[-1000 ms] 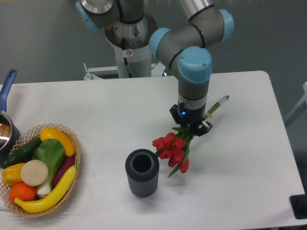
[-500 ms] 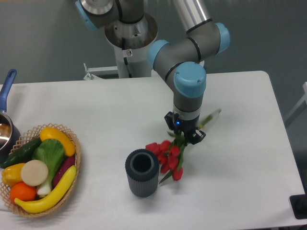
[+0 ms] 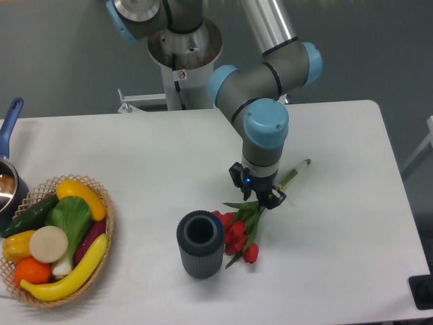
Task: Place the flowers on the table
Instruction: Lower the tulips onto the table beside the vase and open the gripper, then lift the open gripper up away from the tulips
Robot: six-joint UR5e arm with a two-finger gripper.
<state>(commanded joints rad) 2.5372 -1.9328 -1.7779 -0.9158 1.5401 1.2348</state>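
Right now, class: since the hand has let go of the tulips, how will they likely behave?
The flowers look light, so they should settle gently. Long thin stems may flop. Lying beside the dark cylinder, they might lean on it. The hand has let go of the stems.

Gripper [image 3: 258,195] points straight down over the white table [image 3: 338,223], open over the flowers [image 3: 238,233] at the leafy part of the stems; pale stem ends stick out up-right past the wrist. Red tulip heads lie low, just beside the right side of the dark ribbed cylinder [image 3: 200,244]. Wicker basket [image 3: 101,200] of fruit and vegetables sits at the left edge, a blue-handled pot [image 3: 9,169] behind it.
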